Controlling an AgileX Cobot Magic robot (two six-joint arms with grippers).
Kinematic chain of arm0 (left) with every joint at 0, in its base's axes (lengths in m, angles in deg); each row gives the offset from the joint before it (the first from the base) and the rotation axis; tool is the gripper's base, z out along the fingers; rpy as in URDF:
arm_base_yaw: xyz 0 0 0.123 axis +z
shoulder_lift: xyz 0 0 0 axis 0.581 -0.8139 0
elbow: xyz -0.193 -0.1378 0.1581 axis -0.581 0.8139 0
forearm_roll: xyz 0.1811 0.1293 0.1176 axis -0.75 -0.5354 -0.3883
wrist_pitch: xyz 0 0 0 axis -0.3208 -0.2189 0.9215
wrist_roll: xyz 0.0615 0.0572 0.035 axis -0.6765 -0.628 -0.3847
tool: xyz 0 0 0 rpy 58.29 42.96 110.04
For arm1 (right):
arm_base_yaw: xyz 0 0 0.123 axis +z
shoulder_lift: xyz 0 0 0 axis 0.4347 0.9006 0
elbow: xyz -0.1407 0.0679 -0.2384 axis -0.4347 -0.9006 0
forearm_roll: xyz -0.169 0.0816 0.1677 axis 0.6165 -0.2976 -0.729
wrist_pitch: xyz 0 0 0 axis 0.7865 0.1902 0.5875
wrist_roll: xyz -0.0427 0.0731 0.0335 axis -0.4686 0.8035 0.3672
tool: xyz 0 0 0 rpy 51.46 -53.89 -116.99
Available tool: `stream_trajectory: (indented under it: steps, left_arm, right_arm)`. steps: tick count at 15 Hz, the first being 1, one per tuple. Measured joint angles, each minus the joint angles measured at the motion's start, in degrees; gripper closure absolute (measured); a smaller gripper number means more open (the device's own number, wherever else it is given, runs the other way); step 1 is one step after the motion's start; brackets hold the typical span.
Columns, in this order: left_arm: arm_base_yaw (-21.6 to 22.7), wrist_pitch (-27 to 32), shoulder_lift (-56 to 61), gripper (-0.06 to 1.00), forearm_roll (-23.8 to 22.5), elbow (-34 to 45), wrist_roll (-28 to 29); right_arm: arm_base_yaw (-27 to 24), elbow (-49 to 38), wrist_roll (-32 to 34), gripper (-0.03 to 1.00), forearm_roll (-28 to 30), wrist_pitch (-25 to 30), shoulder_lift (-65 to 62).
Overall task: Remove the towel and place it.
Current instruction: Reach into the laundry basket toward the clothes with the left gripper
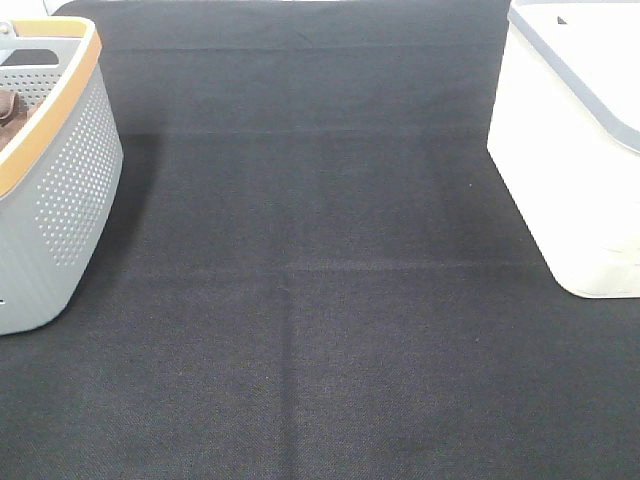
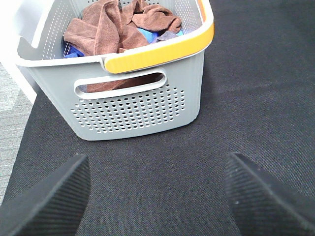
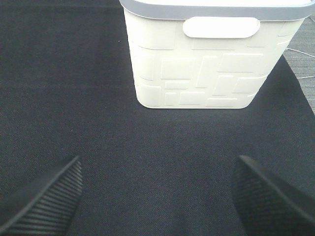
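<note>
Claws come first, nearest the lenses. The left claw hangs over the counter with its ribbed black fingers spread wide, holding nothing. Same story on the other side: the right claw is splayed just as wide above the black fabric, also holding nothing.

Beyond the left claw, a grey perforated basket stands on the dark counter, with an orange band along its rim and a slot handle in the wall facing the camera. Inside it, on top of the pile, lies the towel, rust-brown and crumpled, rising to about rim height. Touching it on the far side is a darker brown bunched cloth, and blue fabric peeks out between the two.

Past the right claw, a cream bin with a grey rim and an embossed block pattern stands upright on the counter. From the high camera, basket and bin sit at opposite edges, well apart, with black counter between them.
</note>
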Motion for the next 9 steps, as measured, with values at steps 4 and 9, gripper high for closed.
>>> stream_trajectory:
  steps: [4, 9]
  left_arm:
    - [0.0, 0.0, 0.0, 0.22, 0.0, 0.0, 0.0]
    - [0.0, 0.0, 0.0, 0.22, 0.0, 0.0, 0.0]
  right_arm:
    - [0.0, 0.0, 0.0, 0.19, 0.0, 0.0, 0.0]
    - [0.0, 0.0, 0.0, 0.19, 0.0, 0.0, 0.0]
